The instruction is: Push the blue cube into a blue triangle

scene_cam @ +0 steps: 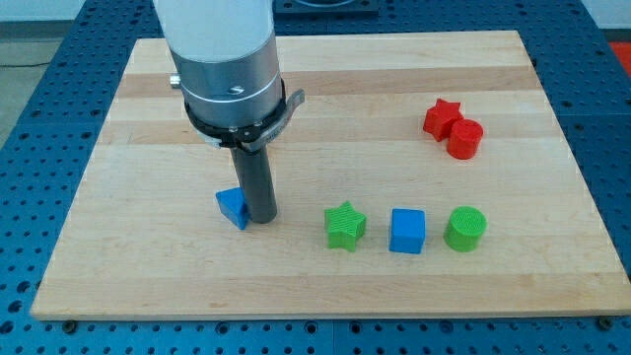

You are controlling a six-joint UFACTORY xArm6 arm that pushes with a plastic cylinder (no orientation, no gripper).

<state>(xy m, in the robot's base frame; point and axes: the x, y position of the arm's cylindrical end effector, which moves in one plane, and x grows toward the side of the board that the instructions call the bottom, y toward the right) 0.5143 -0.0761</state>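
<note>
tip (260, 218) of smooth dark rod touches blue triangle (233, 207); glossy blue cube (407, 231) sits well apart; no jaws, nothing held.

Lighting was bright, even, diffuse, apparently from overhead. Shadows were soft and short under blocks; faint shadow sat at base of rod (260, 215). Mild sheen showed on wooden board (345, 108) at far side. Focus was sharp throughout; no noticeable blur or edge distortion.

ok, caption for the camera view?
My tip beside the blue triangle; blue cube sits between green star and green cylinder.
</note>
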